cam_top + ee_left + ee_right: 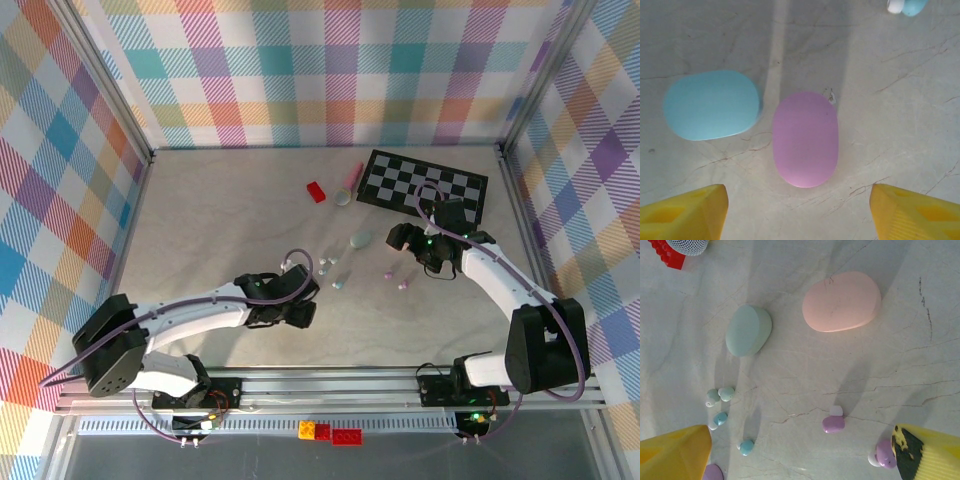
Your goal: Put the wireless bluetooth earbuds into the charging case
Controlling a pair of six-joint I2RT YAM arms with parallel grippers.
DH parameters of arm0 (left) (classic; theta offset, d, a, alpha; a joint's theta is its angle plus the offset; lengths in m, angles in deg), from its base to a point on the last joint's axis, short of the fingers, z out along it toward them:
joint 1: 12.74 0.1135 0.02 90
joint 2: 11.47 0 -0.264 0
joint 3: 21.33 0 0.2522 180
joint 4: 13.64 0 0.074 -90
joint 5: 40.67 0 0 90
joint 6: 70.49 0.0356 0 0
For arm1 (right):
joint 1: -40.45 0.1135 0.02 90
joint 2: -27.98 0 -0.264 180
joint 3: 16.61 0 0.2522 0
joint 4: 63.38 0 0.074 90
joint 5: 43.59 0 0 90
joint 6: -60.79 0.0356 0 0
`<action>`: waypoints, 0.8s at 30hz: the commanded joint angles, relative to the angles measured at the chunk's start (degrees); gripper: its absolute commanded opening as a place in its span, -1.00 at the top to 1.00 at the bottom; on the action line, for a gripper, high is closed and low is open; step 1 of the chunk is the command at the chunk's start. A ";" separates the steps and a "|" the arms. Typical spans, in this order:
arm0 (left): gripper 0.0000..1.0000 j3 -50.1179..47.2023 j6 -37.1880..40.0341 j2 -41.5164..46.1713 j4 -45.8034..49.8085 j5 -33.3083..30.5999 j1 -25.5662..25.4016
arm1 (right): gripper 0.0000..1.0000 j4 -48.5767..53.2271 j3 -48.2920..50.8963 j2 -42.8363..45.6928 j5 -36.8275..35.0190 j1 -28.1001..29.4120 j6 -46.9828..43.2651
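The left gripper hovers with fingers apart over the lilac case, which looks shut. The right gripper, also apart, hangs above purple earbuds lying loose on the table. Early stage, I'd say: next comes gripping and opening that case.

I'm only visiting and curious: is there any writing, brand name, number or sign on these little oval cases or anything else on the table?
No text can be read.
pink case: faint dark marks near its top edge, too faint to read.
purple case, blue case, mint case: plain, no lettering.
checkered board: black and white squares, no letters.
red brick: too small to tell.
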 commanded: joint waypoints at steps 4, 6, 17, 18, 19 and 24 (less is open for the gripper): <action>-0.36 4.21 1.10 -5.84 -0.21 3.04 -0.42 | -0.85 -1.10 0.34 0.61 1.04 0.31 -0.27; -0.37 5.43 0.89 -7.99 0.30 3.91 -0.29 | -0.85 -0.84 0.58 1.05 0.78 0.32 -0.39; -0.43 6.49 -3.89 -10.76 4.02 3.04 1.32 | -0.85 0.22 1.51 2.66 0.03 0.31 -1.12; -0.44 6.54 -3.94 -10.98 4.00 3.58 1.49 | -0.85 0.26 1.52 2.72 0.04 0.31 -1.12; -0.44 6.88 -3.80 -11.42 4.21 4.02 1.52 | -0.85 0.17 1.45 2.74 0.12 0.36 -1.07; -0.45 8.07 -2.52 -12.77 1.83 9.65 1.52 | -0.85 0.39 1.16 3.14 0.12 0.31 -0.97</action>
